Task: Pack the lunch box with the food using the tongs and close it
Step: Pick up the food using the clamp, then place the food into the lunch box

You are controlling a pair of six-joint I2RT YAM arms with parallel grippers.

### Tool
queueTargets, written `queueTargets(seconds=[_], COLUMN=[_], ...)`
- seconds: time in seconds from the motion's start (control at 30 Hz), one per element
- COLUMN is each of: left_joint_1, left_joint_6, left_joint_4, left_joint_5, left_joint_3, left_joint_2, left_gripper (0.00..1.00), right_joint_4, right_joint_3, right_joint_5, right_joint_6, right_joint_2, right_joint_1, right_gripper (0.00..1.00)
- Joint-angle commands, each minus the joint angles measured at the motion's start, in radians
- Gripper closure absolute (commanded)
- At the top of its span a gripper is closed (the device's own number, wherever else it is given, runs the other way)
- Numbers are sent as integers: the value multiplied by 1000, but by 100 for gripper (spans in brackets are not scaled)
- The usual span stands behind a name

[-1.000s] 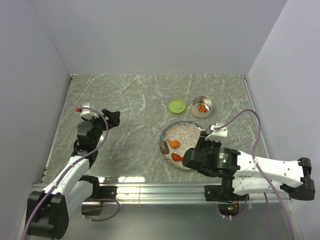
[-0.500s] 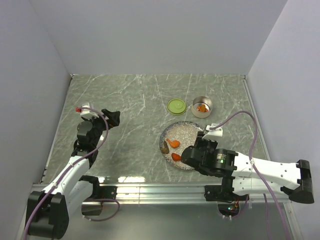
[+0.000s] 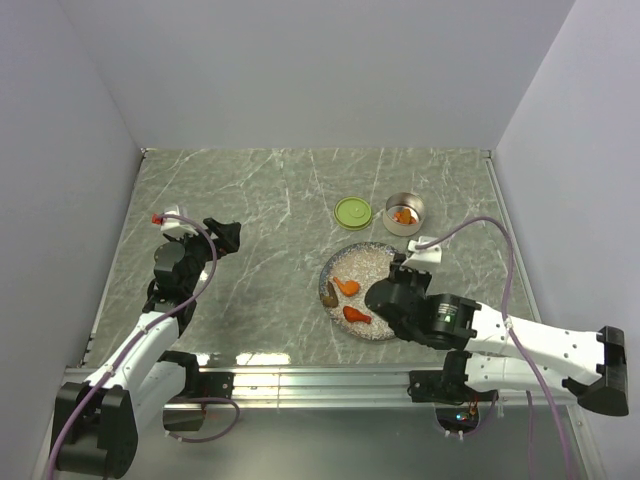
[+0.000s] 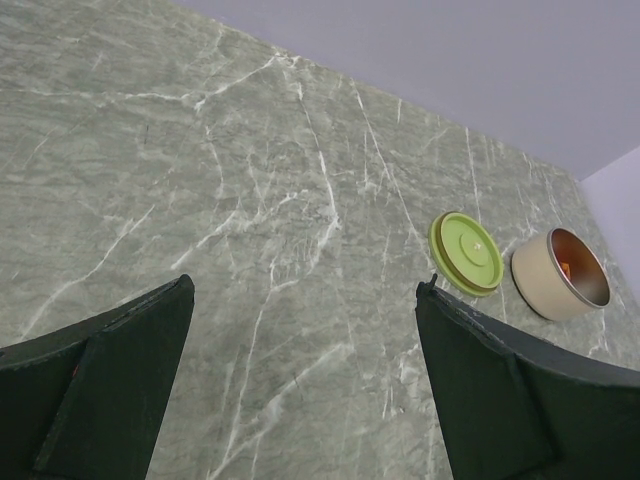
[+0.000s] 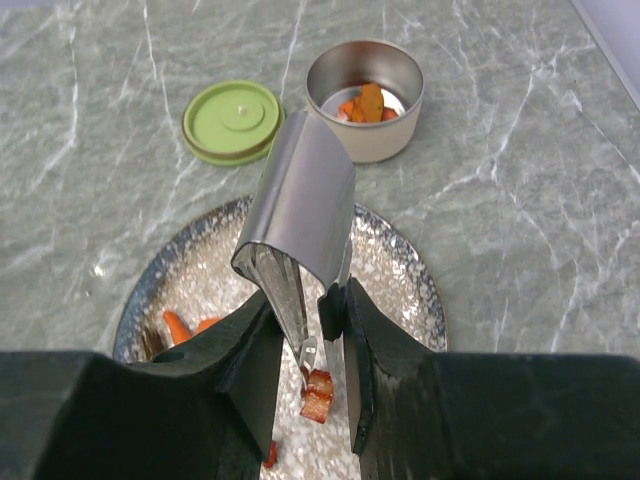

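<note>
Right tool (image 5: pixel 310 318) squeezes tongs (image 5: pixel 300 205) tighter, tips at red piece (image 5: pixel 318 393) | shifted over plate (image 5: pixel 405 275) | left tool (image 4: pixel 302 300) spread

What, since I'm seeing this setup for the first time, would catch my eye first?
Probably the shiny tongs squeezed between the fingers of the right gripper, tips down at a red-brown piece of food on the speckled plate. Behind the plate stands the open steel lunch box with orange pieces inside, its lime-green lid lying flat on the table beside it.
</note>
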Motion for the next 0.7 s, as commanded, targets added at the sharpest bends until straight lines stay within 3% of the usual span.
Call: queueTargets(seconds=[0.0,0.13,0.3,0.67], left_joint_1=[4,4,4,4], left_joint_6=[12,12,12,12], left_joint_4=[58,61,59,59], left_joint_5=[20,21,21,20], left_joint_3=[31,31,31,30], left_joint_2=[-5,-1,-1,-5], left_gripper=[1,1,0,1], right_joint_4=[266,471,639,768], right_joint_3=[-18,-61,-47,137], right_joint_5=[-10,-132,-325,-620], right_joint_6=[-205,-425,-560,-718], right_joint_2=[-50,-70,-43,124], right_joint_1=[-60,-171,-349,-702], right_gripper=[77,78,78,78])
